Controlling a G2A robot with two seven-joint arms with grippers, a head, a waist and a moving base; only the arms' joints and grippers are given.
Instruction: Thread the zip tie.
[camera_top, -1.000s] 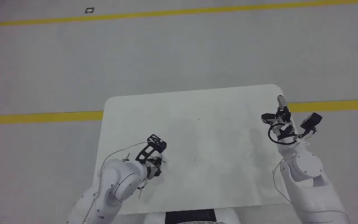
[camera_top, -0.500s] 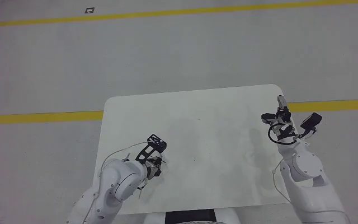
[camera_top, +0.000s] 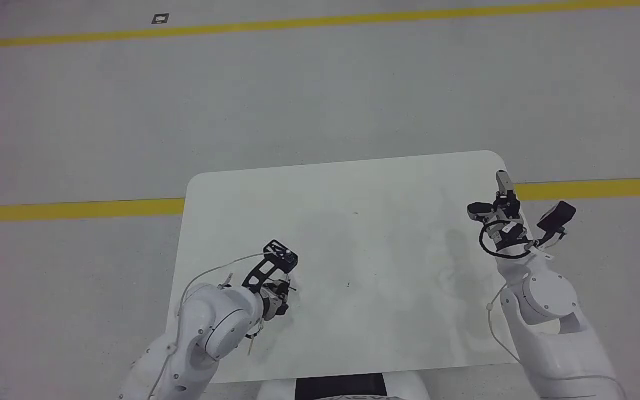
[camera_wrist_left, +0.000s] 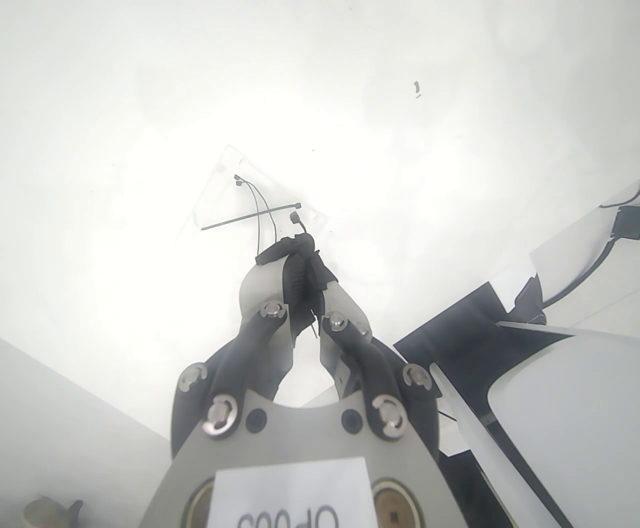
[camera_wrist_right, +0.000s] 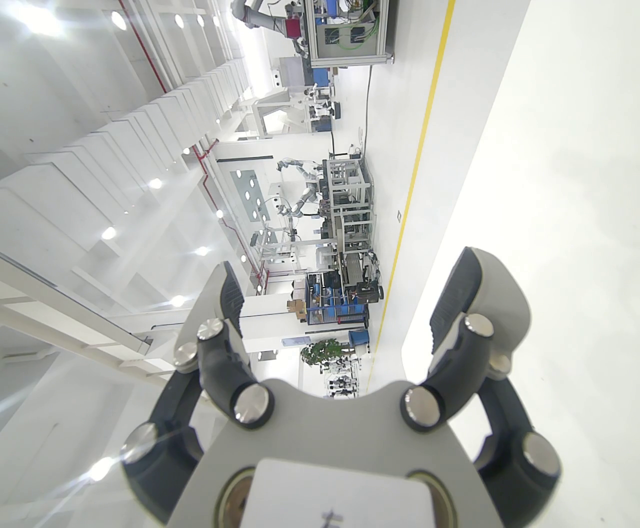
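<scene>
1. The left gripper (camera_wrist_left: 299, 250) hangs over the near left part of the table (camera_top: 380, 230), tips pointing down at its top. Its jaws are pressed together on a thin black zip tie (camera_wrist_left: 295, 218). The tie's small square head sticks out just past the tips, and a short bit of strap shows in the gap behind the pads.
2. Right under those tips, a clear plastic sheet (camera_wrist_left: 220, 185) lies flat on the table.
3. A straight zip tie (camera_wrist_left: 250, 218) lies across the sheet, with its head at the end nearer the gripper.
4. A curved zip tie (camera_wrist_left: 257, 200) crosses over the straight one, its head toward the sheet's far corner. I cannot tell whether its other end reaches the gripper tips.
5. Nearer the middle of the table, well apart from the sheet, sits a small dark speck (camera_wrist_left: 416, 90).
6. The right gripper (camera_wrist_right: 347, 267) is at the table's right edge, toward the far right corner, lifted off the top and pointing away over the floor. Its fingers are spread wide with nothing between the pads.
</scene>
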